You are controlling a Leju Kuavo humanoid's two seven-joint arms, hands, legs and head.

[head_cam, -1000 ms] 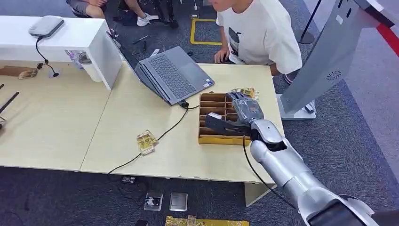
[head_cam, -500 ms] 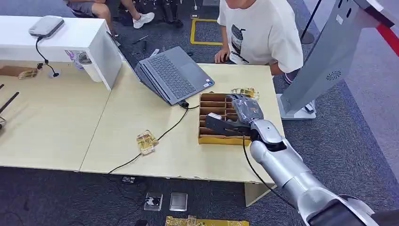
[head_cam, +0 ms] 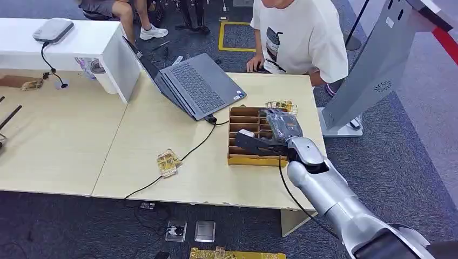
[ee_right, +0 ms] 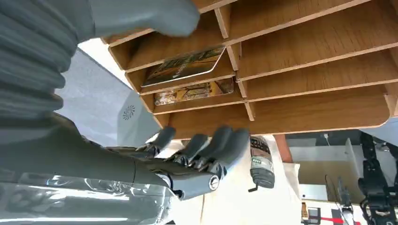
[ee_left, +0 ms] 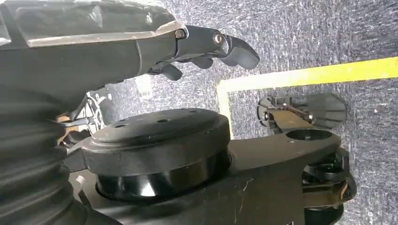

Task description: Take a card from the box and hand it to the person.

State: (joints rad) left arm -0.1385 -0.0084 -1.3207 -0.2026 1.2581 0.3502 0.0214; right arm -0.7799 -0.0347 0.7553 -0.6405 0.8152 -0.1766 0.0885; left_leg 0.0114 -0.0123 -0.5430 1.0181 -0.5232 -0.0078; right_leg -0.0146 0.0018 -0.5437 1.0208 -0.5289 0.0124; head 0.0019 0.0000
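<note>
Right hand (head_cam: 263, 141): over the wooden compartment box (head_cam: 236, 159), fingers (ee_right: 220, 145) spread apart, holding nothing.
Cards (ee_right: 185, 65): lying in slots at the box's far end.
Person (head_cam: 302, 35): beyond the table (head_cam: 151, 129).

We saw little change at the table. At the top centre of the head view, the person in the white shirt (head_cam: 300, 38) shifted a little to the right, and the lower part of the head still showed at the top edge of the picture. At the upper left, the seated person's leg (head_cam: 125, 16) swung out and the white shoe (head_cam: 149, 32) slid leftward along the dark carpet. We could not make out any shift in the right hand (head_cam: 270, 136) over the box (head_cam: 243, 159).
</note>
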